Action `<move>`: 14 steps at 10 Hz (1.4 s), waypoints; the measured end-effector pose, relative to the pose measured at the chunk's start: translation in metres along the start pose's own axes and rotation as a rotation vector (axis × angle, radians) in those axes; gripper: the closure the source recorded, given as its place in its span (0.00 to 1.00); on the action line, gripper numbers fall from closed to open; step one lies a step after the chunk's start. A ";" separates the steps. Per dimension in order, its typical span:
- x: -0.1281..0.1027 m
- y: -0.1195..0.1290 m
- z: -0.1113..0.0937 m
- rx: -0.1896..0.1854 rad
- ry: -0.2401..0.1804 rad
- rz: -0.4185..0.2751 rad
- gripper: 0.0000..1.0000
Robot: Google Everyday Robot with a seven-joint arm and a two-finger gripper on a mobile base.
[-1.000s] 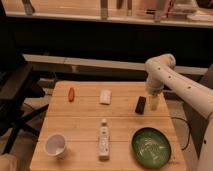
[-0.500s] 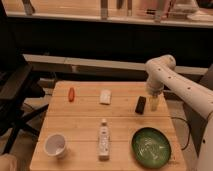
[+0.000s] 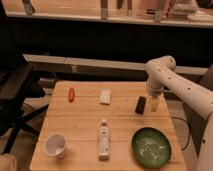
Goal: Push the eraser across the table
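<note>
Black eraser (image 3: pixel 141 104): it lies flat on the right side of the wood table (image 3: pixel 85 125), in the far half.
My pincer (image 3: pixel 154 105): it hangs well above the table, just to the right of the eraser. Its fingers are spread and nothing is between them. It does not touch the eraser.
How it will feel: I think it is small, light and a bit rubbery. It may stick to the wood or turn and not slide.
Where to touch: I do not need to pick it up. I would push low on the middle of its long right side, so it goes straight.
What is to the left: a white block (image 3: pixel 105 96), well apart from the eraser. The eraser could bump it on a long push.
What could go wrong: a push near one end may spin the eraser away from me.
</note>
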 end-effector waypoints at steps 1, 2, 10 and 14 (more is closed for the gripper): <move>0.000 0.000 0.001 -0.001 -0.001 0.003 0.20; 0.002 0.000 0.003 -0.003 -0.002 0.006 0.20; 0.004 0.003 0.014 -0.013 0.000 0.007 0.20; 0.004 0.004 0.020 -0.019 0.004 0.002 0.20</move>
